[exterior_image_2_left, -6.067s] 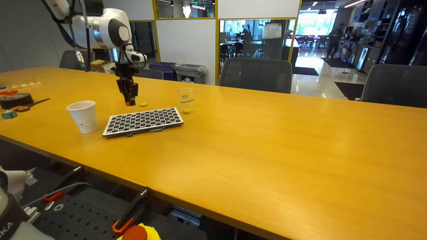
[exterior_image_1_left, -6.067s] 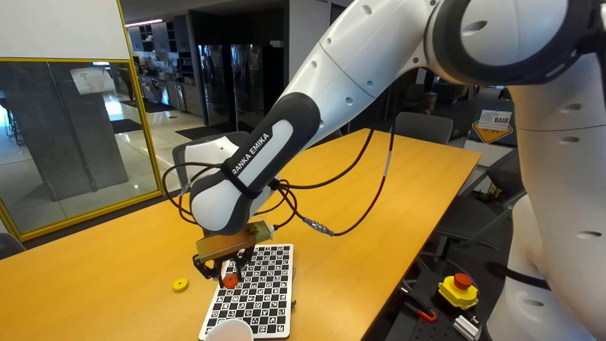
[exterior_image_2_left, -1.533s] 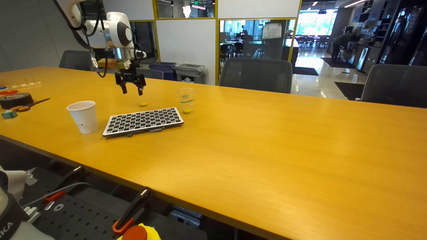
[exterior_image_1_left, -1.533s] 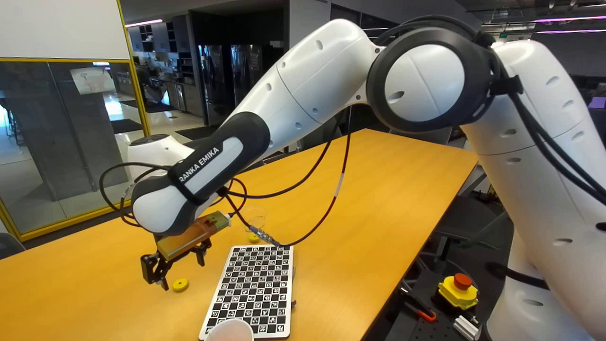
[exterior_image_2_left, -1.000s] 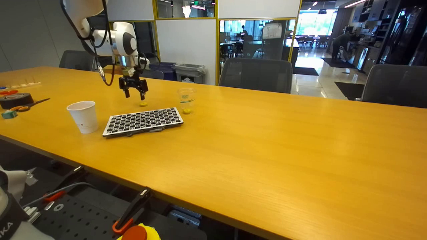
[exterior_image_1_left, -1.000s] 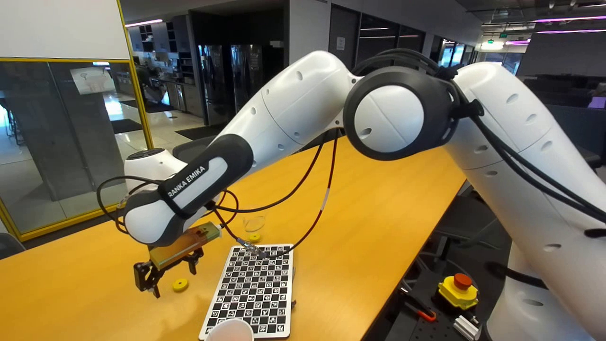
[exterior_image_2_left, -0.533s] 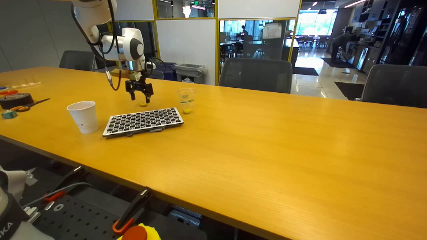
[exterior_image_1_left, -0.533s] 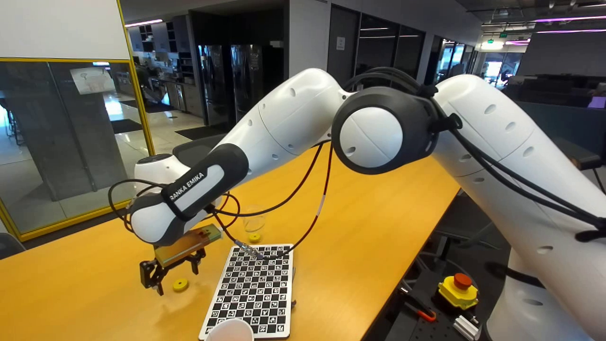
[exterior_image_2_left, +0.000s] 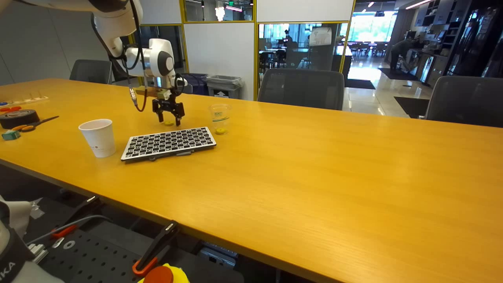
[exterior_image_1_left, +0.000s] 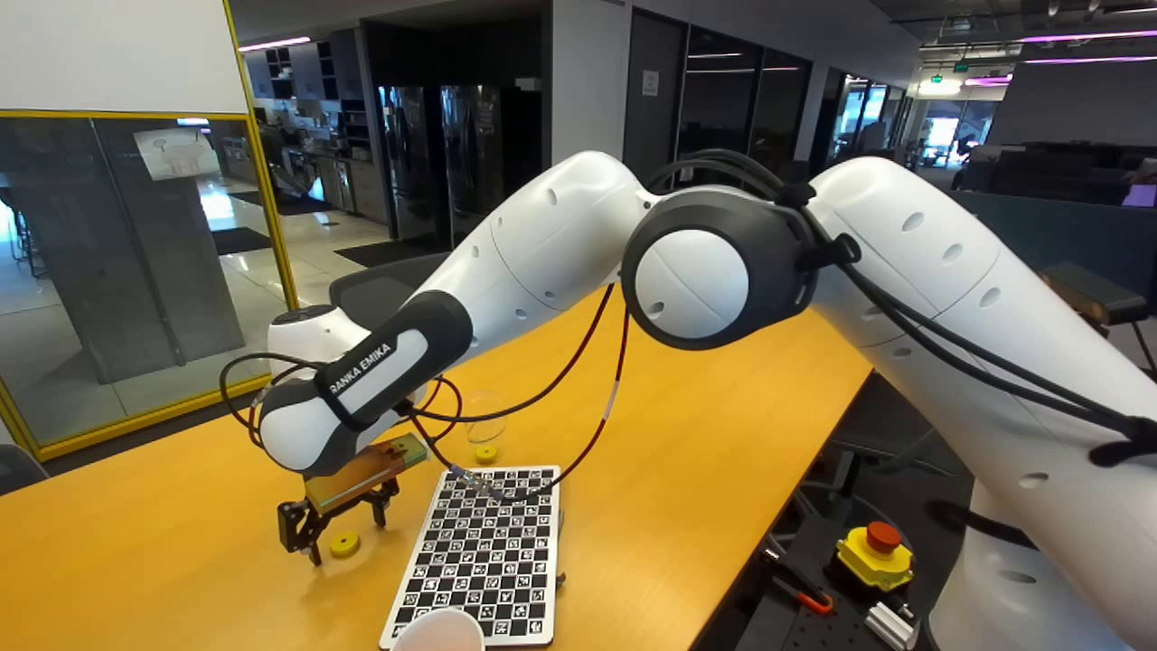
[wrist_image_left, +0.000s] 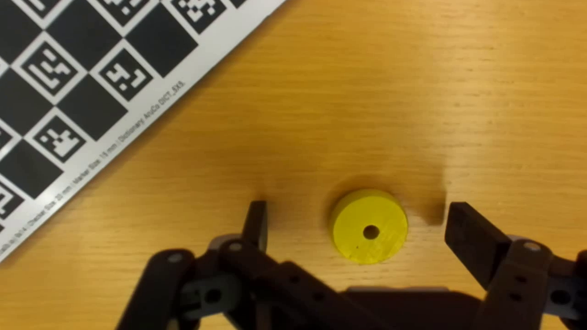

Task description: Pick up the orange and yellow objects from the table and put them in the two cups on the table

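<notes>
The black jaws are spread wide beside the long edge of the flat black-and-white checkered board (exterior_image_1_left: 488,542), held low over the smooth yellow-tan wooden bench (exterior_image_2_left: 314,188). Between them, flat on the wood and a little apart from that edge, a small round yellow disc (wrist_image_left: 355,231) with a central hole is seen; in the wrist view, bare wood is shown between it and each jaw. Whether the wood is touched by the jaws cannot be told.

Near one end of the board, a second yellow disc (exterior_image_2_left: 221,131) is seen at the bottom of a small upright tumbler of clear plastic (exterior_image_2_left: 220,114). Just beside the board's opposite end, a white paper cup (exterior_image_2_left: 98,138) is stood upright.

Farther from the board, on the white cup's side, small red-orange pieces (exterior_image_2_left: 16,108), a round black roll (exterior_image_2_left: 19,118), scissors with orange grips (exterior_image_2_left: 30,127) and a green block (exterior_image_2_left: 10,135) are shown in an exterior view. Well apart from the board, off the bench, a yellow box (exterior_image_1_left: 870,566) topped by a red button (exterior_image_1_left: 883,537) is placed.
</notes>
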Controlling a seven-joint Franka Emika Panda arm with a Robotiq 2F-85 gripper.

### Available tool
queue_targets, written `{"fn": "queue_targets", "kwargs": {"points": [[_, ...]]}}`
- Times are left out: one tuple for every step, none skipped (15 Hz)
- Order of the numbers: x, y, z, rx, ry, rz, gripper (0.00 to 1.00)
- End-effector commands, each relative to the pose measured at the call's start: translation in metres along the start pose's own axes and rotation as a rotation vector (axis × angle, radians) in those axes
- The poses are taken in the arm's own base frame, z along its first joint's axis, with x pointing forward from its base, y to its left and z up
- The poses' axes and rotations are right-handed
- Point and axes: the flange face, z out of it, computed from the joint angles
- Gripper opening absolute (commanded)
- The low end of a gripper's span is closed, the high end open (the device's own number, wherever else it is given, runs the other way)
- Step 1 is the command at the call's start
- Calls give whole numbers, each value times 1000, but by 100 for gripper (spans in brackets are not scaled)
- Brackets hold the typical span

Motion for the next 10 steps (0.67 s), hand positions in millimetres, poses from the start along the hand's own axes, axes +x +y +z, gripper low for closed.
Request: {"fn": "queue_targets", "kwargs": {"points": [[10,-4,-6,4,21,-1,100],[10,-4,-7,3,24,1,100],[10,-4,-8,2,25,1,100],[10,-4,-8,2,25,1,100],[10,-4,-9,2,26,1,100],[10,-5,-8,1,26,-1,100],[11,-5,-8,1,27,0,75],[11,-5,-9,5,25,1,74],[11,-5,-8,6,25,1,66],[11,-5,-9,5,25,2,59]]}}
